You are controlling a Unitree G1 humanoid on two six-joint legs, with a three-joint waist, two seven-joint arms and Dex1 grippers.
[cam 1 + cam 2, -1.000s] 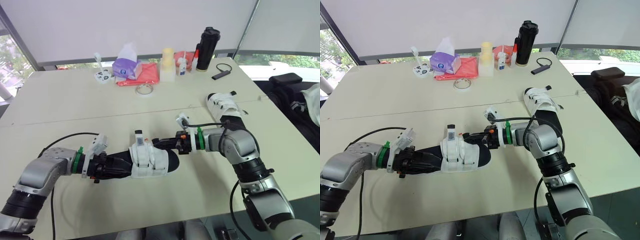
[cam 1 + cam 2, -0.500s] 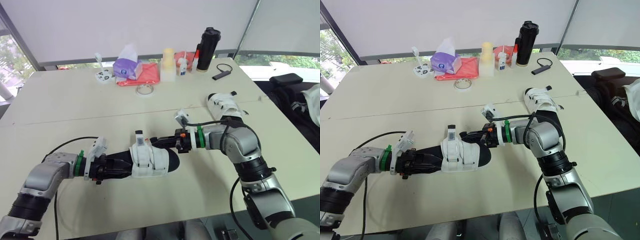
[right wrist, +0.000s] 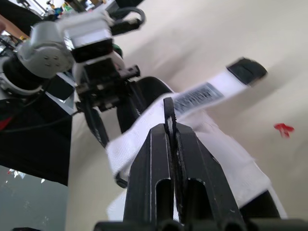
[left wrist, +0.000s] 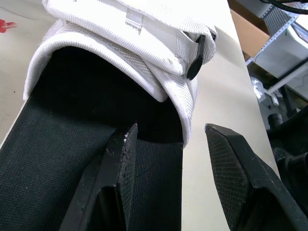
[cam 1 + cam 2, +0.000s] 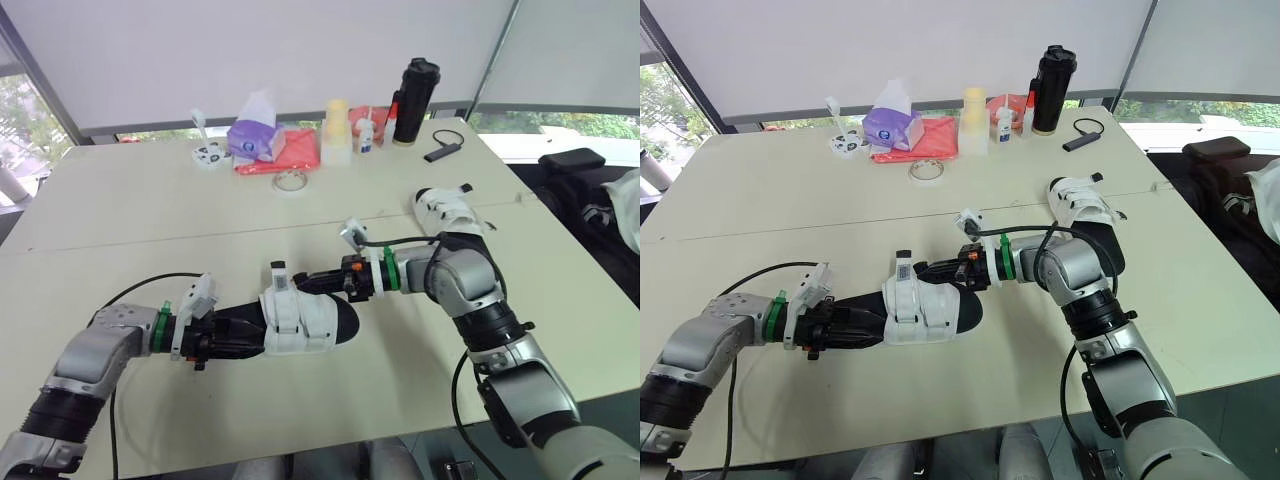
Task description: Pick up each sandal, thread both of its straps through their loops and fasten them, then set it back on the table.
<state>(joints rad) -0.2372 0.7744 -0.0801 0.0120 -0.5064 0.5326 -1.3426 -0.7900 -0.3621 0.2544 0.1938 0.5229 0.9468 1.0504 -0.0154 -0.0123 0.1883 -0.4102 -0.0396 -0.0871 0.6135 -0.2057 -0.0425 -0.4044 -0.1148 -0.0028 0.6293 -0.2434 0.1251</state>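
Note:
A black sandal with white straps (image 5: 305, 322) lies mid-table, toe toward my right arm. One white strap (image 5: 278, 277) carrying a barcode label sticks up from it. My left gripper (image 5: 212, 336) is at the heel. In the left wrist view one of its fingers (image 4: 120, 168) rests on the black footbed, while the other (image 4: 238, 173) stands clear of the sole's edge with a gap. My right gripper (image 5: 314, 284) is shut, its tip against the labelled strap (image 3: 202, 94); I cannot tell whether it pinches the strap. A second sandal (image 5: 448, 215) lies behind my right arm.
At the back of the table stand a purple tissue pack (image 5: 250, 135), a red cloth (image 5: 290, 150), a tape roll (image 5: 289, 180), a pale bottle (image 5: 335, 130) and a black flask (image 5: 412, 100). A black bag (image 5: 570, 158) sits off the right edge.
My right gripper has moved slightly, staying beside the upright strap. The left forearm has shifted slightly; the sandal has stayed in place.

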